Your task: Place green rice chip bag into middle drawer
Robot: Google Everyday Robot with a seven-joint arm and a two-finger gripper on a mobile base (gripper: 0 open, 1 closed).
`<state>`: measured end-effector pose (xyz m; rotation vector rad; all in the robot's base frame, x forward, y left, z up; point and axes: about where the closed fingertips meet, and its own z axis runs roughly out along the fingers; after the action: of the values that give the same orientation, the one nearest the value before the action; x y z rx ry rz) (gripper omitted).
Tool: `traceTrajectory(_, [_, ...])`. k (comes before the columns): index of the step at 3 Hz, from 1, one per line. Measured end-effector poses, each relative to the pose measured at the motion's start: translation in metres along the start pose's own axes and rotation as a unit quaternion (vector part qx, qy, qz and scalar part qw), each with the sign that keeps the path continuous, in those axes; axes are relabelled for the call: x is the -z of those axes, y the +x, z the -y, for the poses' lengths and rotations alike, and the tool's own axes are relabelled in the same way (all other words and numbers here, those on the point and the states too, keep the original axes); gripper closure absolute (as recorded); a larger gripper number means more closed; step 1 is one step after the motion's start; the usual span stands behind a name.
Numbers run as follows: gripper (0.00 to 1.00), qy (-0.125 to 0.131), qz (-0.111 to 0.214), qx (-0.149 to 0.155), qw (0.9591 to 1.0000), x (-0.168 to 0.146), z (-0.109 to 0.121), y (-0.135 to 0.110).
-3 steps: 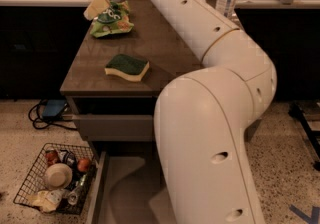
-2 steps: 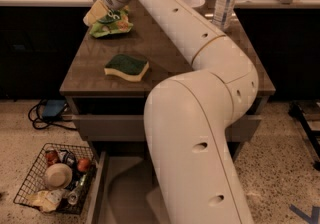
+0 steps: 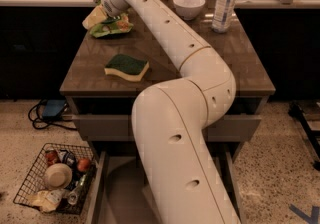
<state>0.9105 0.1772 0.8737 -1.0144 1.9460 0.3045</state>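
The green rice chip bag point(image 3: 113, 26) lies at the far left corner of the wooden tabletop point(image 3: 165, 70). My gripper point(image 3: 100, 15) is at the bag's far left end, right over it and touching or nearly touching it; the wrist hides the contact. The middle drawer point(image 3: 119, 193) is pulled out low at the front, below the tabletop. Its grey floor shows to the left of my arm, which covers its right part.
A green-and-yellow sponge point(image 3: 127, 66) lies mid-left on the tabletop. A white bowl point(image 3: 189, 5) and a water bottle point(image 3: 224, 2) stand at the back. A wire basket point(image 3: 56, 178) of items sits on the floor, left of the drawer. The top drawer point(image 3: 100, 126) is closed.
The arm's large lower segments have swung left across the view. The gripper has stayed at the bag, and the bag has not visibly moved.
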Motion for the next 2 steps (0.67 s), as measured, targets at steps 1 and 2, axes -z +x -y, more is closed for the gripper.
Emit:
traceTrajectory(1, [0.00, 0.013, -0.005, -0.025, 0.9996, -0.012, 0.006, -0.001])
traceTrajectory(2, [0.00, 0.031, -0.033, -0.044, 0.9980, -0.025, 0.002, 0.000])
